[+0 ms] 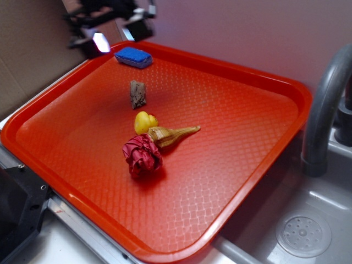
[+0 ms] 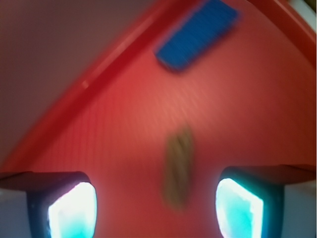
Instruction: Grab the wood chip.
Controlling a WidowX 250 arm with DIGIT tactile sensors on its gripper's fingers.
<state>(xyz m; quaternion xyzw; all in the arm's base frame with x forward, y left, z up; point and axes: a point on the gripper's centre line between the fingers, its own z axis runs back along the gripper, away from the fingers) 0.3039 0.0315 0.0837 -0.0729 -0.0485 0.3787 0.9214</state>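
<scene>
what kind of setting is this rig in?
Likely a toy or mock kitchen sink station. A grey faucet and a sink basin with a drain sit right of the red tray, which holds the wood chip and other small props.

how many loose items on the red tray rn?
5. Blue sponge at the far edge, wood chip upright mid-tray, then a touching cluster nearer the camera: yellow toy, shell, crumpled red wad. Nothing looks hidden.
</scene>
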